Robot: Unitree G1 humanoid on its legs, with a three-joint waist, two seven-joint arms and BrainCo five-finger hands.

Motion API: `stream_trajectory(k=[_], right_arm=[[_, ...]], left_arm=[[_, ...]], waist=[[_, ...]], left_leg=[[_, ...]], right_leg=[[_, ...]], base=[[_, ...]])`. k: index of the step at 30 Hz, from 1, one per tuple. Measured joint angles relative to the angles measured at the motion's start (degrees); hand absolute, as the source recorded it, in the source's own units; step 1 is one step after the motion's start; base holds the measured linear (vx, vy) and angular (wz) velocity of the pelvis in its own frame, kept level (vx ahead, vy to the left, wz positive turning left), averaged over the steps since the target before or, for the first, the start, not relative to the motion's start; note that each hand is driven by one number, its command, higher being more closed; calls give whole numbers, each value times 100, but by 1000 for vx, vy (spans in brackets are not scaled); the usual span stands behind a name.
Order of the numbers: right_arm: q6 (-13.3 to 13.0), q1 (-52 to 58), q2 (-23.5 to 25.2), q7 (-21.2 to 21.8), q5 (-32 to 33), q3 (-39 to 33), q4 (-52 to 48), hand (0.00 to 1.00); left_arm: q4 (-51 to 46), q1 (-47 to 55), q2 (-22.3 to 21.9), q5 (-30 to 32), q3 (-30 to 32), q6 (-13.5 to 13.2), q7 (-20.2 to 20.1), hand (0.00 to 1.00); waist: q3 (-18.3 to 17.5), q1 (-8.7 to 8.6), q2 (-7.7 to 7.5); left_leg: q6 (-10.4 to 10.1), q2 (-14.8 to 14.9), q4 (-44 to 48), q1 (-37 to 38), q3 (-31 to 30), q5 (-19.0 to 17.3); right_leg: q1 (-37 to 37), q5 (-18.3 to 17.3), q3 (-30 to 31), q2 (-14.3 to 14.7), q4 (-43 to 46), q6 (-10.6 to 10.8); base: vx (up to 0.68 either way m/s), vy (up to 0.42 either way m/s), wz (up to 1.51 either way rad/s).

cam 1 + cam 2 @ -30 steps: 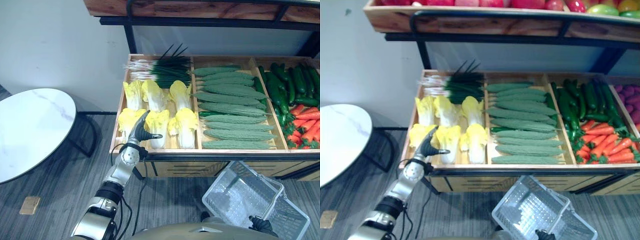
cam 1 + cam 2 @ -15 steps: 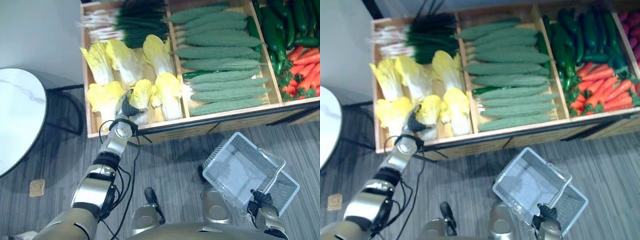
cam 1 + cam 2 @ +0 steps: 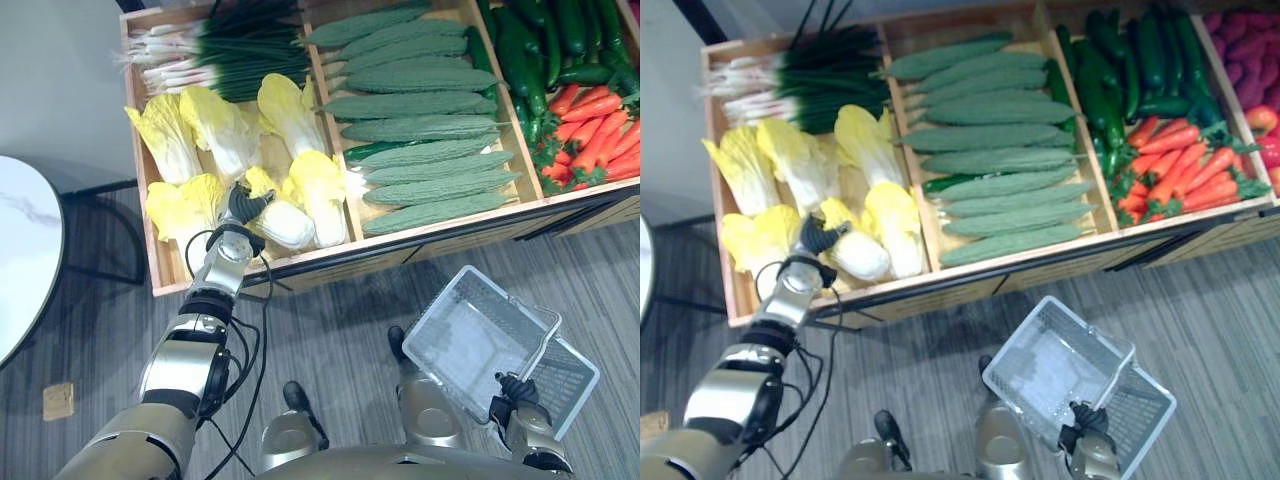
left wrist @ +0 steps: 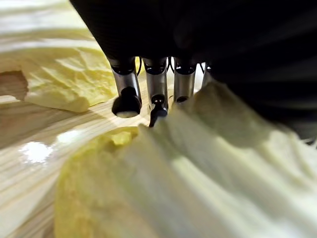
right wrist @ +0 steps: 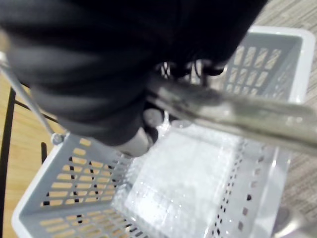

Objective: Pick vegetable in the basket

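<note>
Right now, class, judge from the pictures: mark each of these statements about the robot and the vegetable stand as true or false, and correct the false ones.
1. The basket already holds a vegetable. False: the basket is empty.
2. The left hand is on a yellow cabbage. True: the left hand rests on a cabbage in the left compartment.
3. The right hand holds the basket by its handle. True: the right hand is curled round the metal handle.
4. The carrots share a compartment with the cabbages. False: the carrots lie in the right compartment; the cabbages share theirs with spring onions.
</note>
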Motion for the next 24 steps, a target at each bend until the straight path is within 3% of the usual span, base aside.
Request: stream_trajectory(k=[2, 5, 9, 11, 12, 13, 14, 15, 16, 17, 19, 20, 21, 22, 23, 24], right_arm=[[11, 9, -134, 70, -1, 102, -7, 100], [12, 432, -62, 75, 10, 63, -189, 100], [11, 664, -49, 33, 48, 77, -540, 100], [13, 592, -48, 21, 43, 170, -632, 100], [19, 401, -34, 20, 9, 323, -658, 100], [18, 344, -23, 18, -20, 413, -698, 100], [65, 154, 1, -4, -86, 541, -845, 100], [76, 143, 6, -42, -102, 618, -914, 100], [72, 176, 6, -70, -241, 810, -1129, 100], [73, 170, 1, -68, -252, 956, -1212, 100], [131, 3, 50, -71, -430, 1525, -1807, 100], [184, -63, 98, -50, -629, 1819, -2116, 100], [191, -140, 43, -25, -696, 1932, -2160, 100], [190, -127, 109, 3, -701, 2149, -2440, 100], [194, -4, 200, 4, -687, 2282, -2735, 100], [214, 10, 286, 13, -682, 2547, -3013, 100]], left_arm=[[-712, 252, -2, -17, 197, 20, 232, 100], [-1634, 398, -33, 23, 318, 108, 580, 100], [-2843, 648, -60, 174, 459, 103, 996, 100], [-3350, 769, -138, 259, 471, 101, 1115, 100], [-3805, 902, -296, 290, 533, 91, 1112, 100], [-3931, 936, -363, 348, 531, 59, 1101, 100], [-4148, 1095, -576, 478, 443, -43, 1100, 100], [-4218, 1229, -661, 480, 341, -50, 1082, 100], [-4381, 1569, -787, 491, 131, -119, 991, 100], [-4434, 1742, -831, 500, 51, -187, 934, 100], [-4291, 2017, -816, 648, -353, -368, 669, 100], [-4035, 2127, -849, 678, -637, -534, 532, 100], [-3846, 2181, -968, 692, -833, -594, 437, 100], [-3294, 2241, -1167, 698, -1034, -644, 216, 100], [-2865, 2315, -1300, 693, -1224, -643, 54, 100], [-2278, 2442, -1505, 692, -1358, -634, -90, 100]], waist=[[-30, -6, 54], [-281, 51, -80], [-371, 196, -103], [-388, 255, -59], [-390, 286, -36], [-398, 334, -18], [-359, 379, 52], [-360, 342, 50], [-408, 308, -25], [-425, 313, -11], [-508, 445, -27], [-662, 506, 105], [-708, 535, 327], [-704, 475, 447], [-730, 282, 323], [-728, 273, 276]], left_leg=[[-3, -29, 190, -16, -858, -377], [31, -213, 405, -181, -1012, -566], [69, -309, 424, -115, -789, -540], [58, -207, 501, -115, -488, -552], [86, -65, 561, -109, -145, -534], [120, 37, 548, -78, 43, -513], [129, 75, 438, 137, 521, -530], [113, 44, 444, 236, 676, -545], [51, -41, 605, 432, 976, -713], [38, -2, 715, 506, 1154, -794], [354, -26, 750, 624, 1766, -810], [453, 39, 505, 675, 2308, -1110], [442, 165, 314, 738, 2498, -1102], [410, 205, 308, 756, 2693, -1092], [121, 54, 337, 912, 2811, -943], [-20, 125, 593, 1002, 2937, -900]], right_leg=[[73, 8, 3, -1, 12, 21], [135, -44, -16, -204, -29, 127], [-71, -1, 90, -254, 128, 161], [-318, 262, -564, -151, 258, -137], [-391, 784, -1646, -6, 5, -824], [-341, 810, -2023, 11, -155, -1143], [-612, -37, -3426, -280, 668, -1614], [-726, -285, -3906, -522, 1137, -1642], [-736, -284, -4453, -817, 1578, -1771], [-755, -174, -4448, -722, 1594, -1667], [-745, 381, -4432, -243, 837, -1536], [-771, -245, -4992, 13, 405, -1366], [-846, -550, -5362, -8, 671, -1335], [-1163, -797, -4911, -340, 2228, -1578], [-1046, -1121, -4428, -463, 2563, -1161], [-1107, -1184, -3971, -182, 2454, -1216]], base=[[-53, 35, -10], [-103, 106, 18], [8, 34, -24], [35, 2, -96], [30, -2, -123], [-1, -41, -176], [-27, -45, -130], [-8, 18, -159], [25, 63, -123], [-21, 42, -178], [-99, -57, -218], [-91, -57, -221], [-68, -43, -201], [79, -23, -137], [169, -97, -157], [190, -126, -135]])
